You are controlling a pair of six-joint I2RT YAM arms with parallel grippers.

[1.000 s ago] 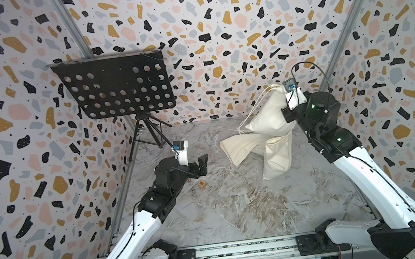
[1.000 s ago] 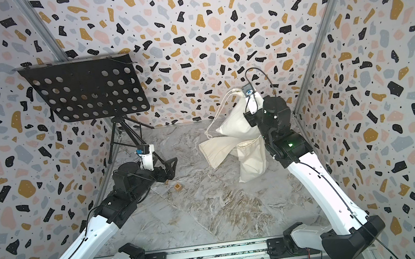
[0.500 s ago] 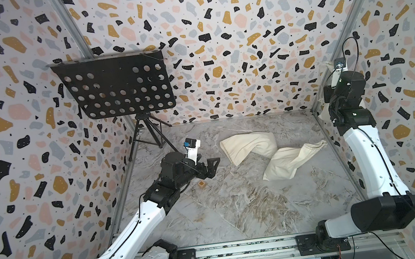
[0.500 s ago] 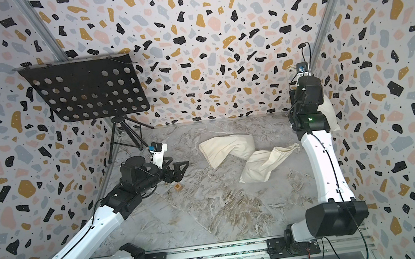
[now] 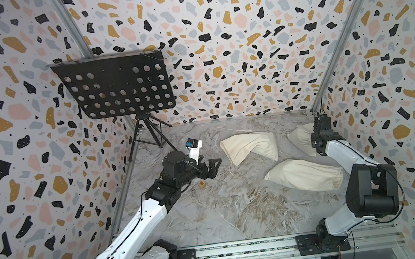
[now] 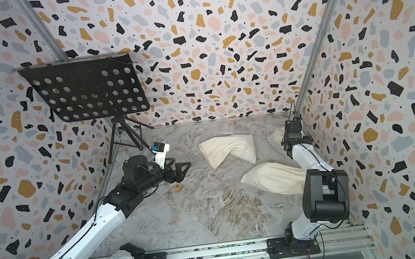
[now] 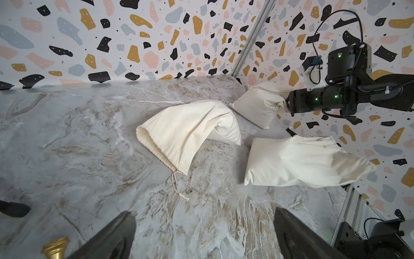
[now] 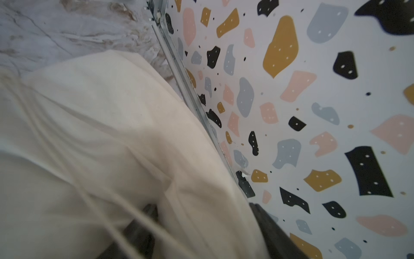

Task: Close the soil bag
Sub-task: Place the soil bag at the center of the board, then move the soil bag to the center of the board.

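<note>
On the marble floor [image 7: 89, 134], the soil bag [image 7: 257, 105] lies plump, neck gathered.

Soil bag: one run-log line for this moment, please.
soil bag: lying by right wall | right gripper: open, cloth between jaws | left gripper: open, empty

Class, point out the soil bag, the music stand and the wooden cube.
soil bag [image 7: 257, 105]: left wrist view, its plump side.
music stand [image 5: 113, 74]: a top view, its perforated plate.
cube [image 5: 202, 184]: a top view, its upper face.

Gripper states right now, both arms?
Left gripper: open, empty.
Right gripper: open, jaws astride the soil bag at its neck.
</note>
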